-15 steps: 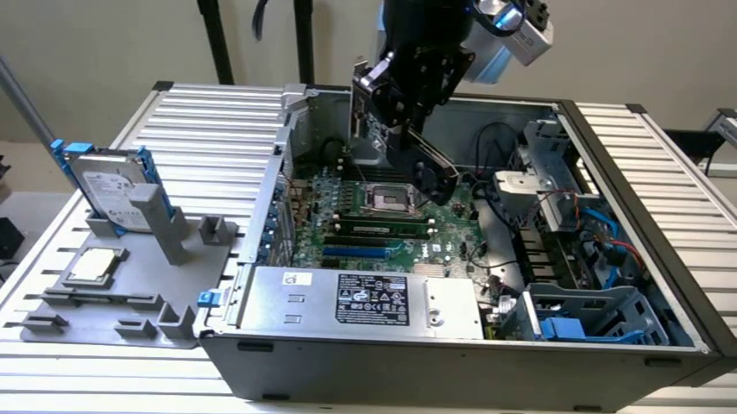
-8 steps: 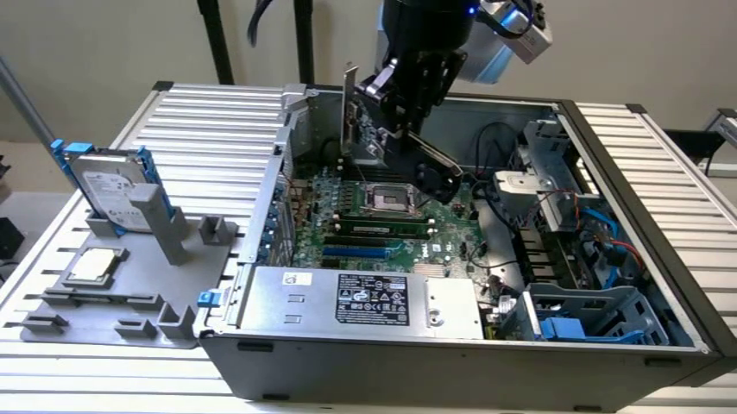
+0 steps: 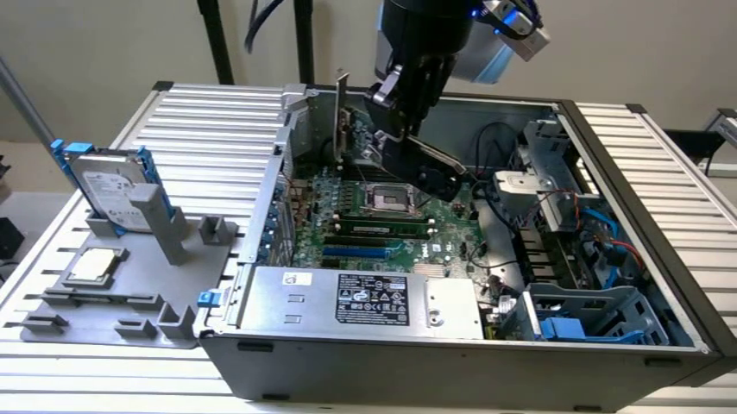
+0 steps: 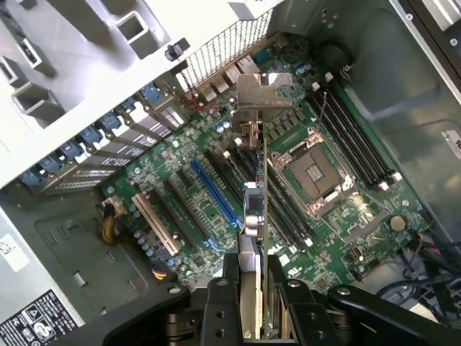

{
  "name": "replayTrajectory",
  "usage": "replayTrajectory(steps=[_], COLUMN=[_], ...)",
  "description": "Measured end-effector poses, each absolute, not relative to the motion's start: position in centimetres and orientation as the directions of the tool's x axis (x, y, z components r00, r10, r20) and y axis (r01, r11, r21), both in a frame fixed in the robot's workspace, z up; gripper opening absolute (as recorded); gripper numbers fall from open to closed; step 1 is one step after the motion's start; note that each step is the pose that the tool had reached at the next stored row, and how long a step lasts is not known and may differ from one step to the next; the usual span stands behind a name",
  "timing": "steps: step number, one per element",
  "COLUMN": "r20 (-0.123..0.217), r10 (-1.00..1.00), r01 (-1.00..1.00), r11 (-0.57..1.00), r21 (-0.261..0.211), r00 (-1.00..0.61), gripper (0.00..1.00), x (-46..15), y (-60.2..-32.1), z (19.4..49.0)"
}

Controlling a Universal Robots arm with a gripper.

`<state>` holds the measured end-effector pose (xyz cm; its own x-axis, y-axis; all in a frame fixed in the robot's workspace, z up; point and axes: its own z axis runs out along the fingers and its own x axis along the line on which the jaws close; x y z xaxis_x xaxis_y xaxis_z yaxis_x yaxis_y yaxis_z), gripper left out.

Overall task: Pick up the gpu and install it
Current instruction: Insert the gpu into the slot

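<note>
My gripper (image 3: 398, 108) hangs over the open computer case (image 3: 461, 354), shut on the gpu (image 3: 432, 168). In the wrist view the gpu (image 4: 253, 209) shows edge-on, running away from my gripper (image 4: 253, 292). The black fingers (image 4: 229, 288) press on both of its faces, and its silver bracket (image 4: 263, 90) is at the far end. The card floats above the green motherboard (image 4: 338, 238), between the blue expansion slot (image 4: 212, 191) and the CPU socket (image 4: 313, 173), tilted and clear of the slots.
A grey holder tray (image 3: 127, 319) on the exterior view's left carries a hard drive with blue rails (image 3: 116, 185) and a small square CPU chip (image 3: 95, 266). Inside the case are the power supply (image 3: 357, 297), a drive cage (image 3: 576, 319) and loose cables (image 3: 576, 224).
</note>
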<state>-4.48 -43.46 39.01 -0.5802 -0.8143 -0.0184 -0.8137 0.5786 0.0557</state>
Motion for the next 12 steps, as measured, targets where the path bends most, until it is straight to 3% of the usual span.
replayTrajectory(steps=[12], r20=[-0.018], r10=[-0.92], r01=[-0.92], r11=[0.389], r21=[0.056], r00=[-0.39], gripper=[0.27], x=[-4.48], y=[-43.46], z=[38.5])
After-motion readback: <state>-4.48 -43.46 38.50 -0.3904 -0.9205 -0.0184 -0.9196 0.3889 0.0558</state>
